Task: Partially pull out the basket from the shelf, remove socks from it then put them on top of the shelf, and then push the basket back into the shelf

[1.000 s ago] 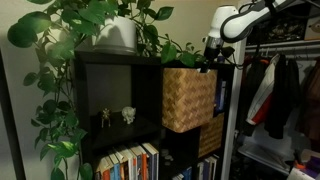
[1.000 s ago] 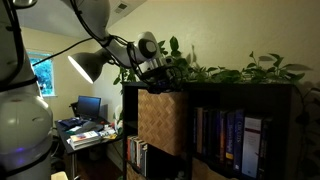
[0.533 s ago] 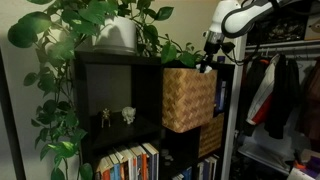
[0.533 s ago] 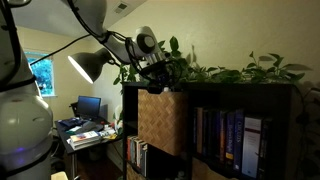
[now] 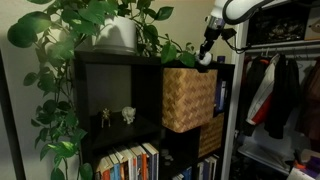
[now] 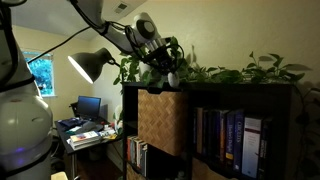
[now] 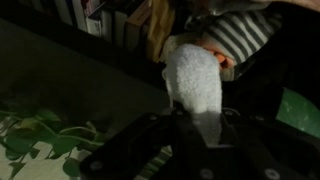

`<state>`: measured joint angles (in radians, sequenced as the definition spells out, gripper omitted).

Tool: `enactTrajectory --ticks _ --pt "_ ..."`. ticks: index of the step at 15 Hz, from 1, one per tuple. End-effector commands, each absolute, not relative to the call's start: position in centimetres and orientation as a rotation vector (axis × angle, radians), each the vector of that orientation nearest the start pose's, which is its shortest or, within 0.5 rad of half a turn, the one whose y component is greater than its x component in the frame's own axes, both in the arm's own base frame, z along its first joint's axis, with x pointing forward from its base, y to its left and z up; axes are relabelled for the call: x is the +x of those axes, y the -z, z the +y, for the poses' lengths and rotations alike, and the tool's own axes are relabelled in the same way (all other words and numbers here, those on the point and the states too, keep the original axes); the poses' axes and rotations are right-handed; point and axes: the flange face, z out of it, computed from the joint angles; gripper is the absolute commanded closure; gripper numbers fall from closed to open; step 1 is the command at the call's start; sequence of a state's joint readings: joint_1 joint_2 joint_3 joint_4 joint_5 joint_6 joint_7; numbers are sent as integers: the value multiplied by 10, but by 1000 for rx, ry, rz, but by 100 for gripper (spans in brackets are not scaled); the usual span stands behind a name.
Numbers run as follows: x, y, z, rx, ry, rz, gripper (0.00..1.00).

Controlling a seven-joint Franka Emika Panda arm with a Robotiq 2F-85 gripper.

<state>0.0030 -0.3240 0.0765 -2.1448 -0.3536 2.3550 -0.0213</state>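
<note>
1. The gripper (image 5: 205,48) has risen since 1 second ago. Then it sat low at the rim of the basket (image 5: 188,98); now it hangs clear above the rim in both exterior views.
2. Over the same second the fingers (image 7: 150,138) have drawn in from a wider stance. In the wrist view they are clamped on a pale grey sock (image 7: 195,85), which hangs from between them.
3. A small light shape under the gripper in an exterior view (image 6: 171,76) is probably that same sock, though it is too small to be sure.
4. The basket has not moved. It juts part-way out of its upper cubby in the shelf (image 5: 120,60), front face proud of the black frame.
5. A striped sock (image 7: 240,35) shows beyond the held one, seemingly inside the basket, so I judge the emptying is not finished.
6. The pull-out step looks done and the first removal is under way. Next the sock needs a bare spot on the shelf top, which the plant (image 5: 100,20) crowds. The leaves could snag the arm.
</note>
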Motion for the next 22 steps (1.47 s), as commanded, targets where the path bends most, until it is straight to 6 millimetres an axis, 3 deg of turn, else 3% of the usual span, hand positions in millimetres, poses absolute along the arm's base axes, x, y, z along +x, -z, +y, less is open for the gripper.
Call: enactTrajectory --ticks 1,4,11,12,14,18,21,22 --pt "515 -620 30 -3351 1037 -359 91" --pt "533 -621 24 -3347 1112 -387 91" --pt "578 -595 23 -3288 1209 -370 87" --pt "578 -596 24 -3294 1221 -368 51" --pt "573 -604 28 -3322 1235 -353 45" --pt "553 -625 38 -3344 1287 -367 19" --pt "541 -636 33 -3340 1285 -346 0" --pt "536 -637 33 -3340 1264 -337 0"
